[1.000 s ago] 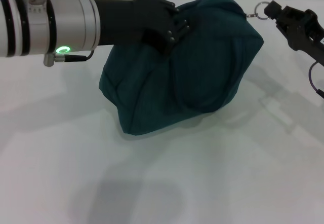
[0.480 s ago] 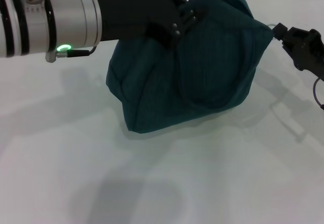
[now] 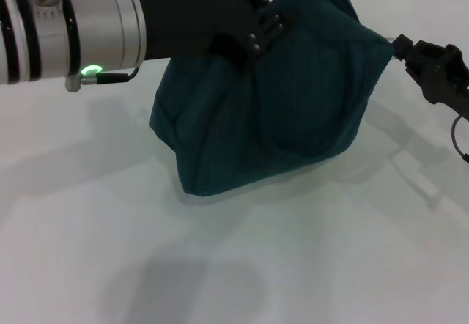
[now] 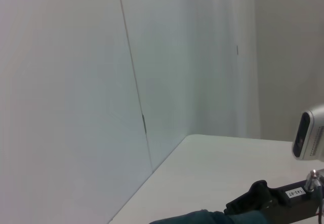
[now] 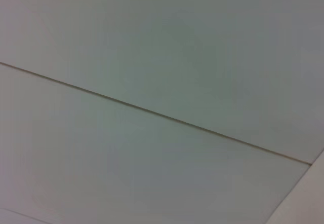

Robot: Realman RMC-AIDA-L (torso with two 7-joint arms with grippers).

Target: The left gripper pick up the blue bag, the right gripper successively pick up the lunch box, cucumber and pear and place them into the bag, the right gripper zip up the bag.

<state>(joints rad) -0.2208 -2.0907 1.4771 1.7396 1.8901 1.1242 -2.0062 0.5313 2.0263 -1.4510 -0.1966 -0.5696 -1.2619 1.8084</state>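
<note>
The right gripper [image 3: 401, 47], pinching the zipper pull, had drawn in against the blue bag [image 3: 293, 111] at the frame's right. The left gripper [image 3: 256, 34] stayed clamped on its top, so the zipping looked nearly done.

The left hand [image 3: 265, 32] has its fingertips buried in the blue bag [image 3: 293, 104], whose contents are hidden, while the right hand [image 3: 403, 48] is partly cut off.

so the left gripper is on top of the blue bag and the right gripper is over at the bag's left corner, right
Not quite. In the head view the right gripper is at the right corner of the blue bag, not the left. The left gripper is on the bag's top, as you said.
</note>
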